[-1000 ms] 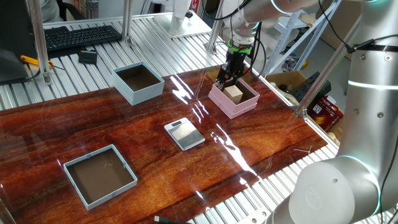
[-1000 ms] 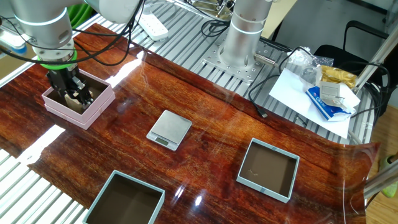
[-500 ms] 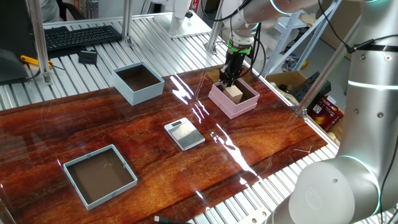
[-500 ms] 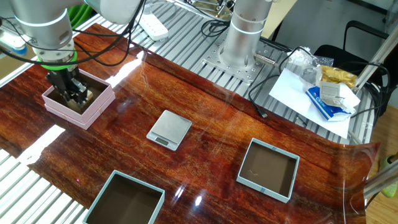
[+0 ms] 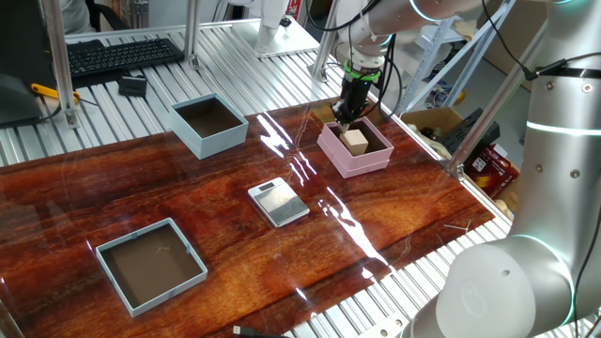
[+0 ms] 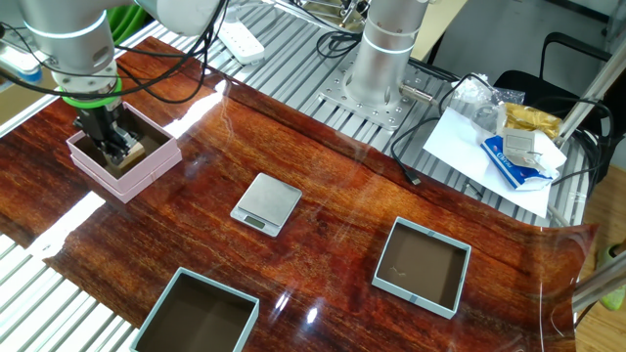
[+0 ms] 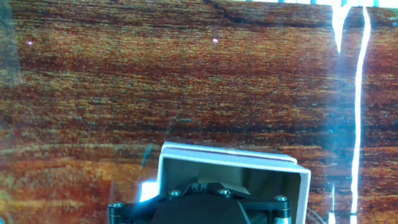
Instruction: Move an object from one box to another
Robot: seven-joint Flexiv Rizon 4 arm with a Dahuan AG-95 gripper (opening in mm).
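Hand view hides the cube (image 5: 355, 141), so I go by the fixed views: it sits inside the pink box (image 5: 379, 159), small, stiff and likely light, with flat opposite faces as the natural hold. My gripper (image 5: 344, 116) points down into the box beside it, fingers fully together, apparently on nothing. The tall light blue box (image 5: 208, 126) stands well apart.

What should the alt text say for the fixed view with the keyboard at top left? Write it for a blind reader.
A robot arm's gripper points down into a small pink box on a glossy wooden table, jaws closed next to a tan cube. A silver scale, a light blue box and a grey-blue tray sit elsewhere on it.
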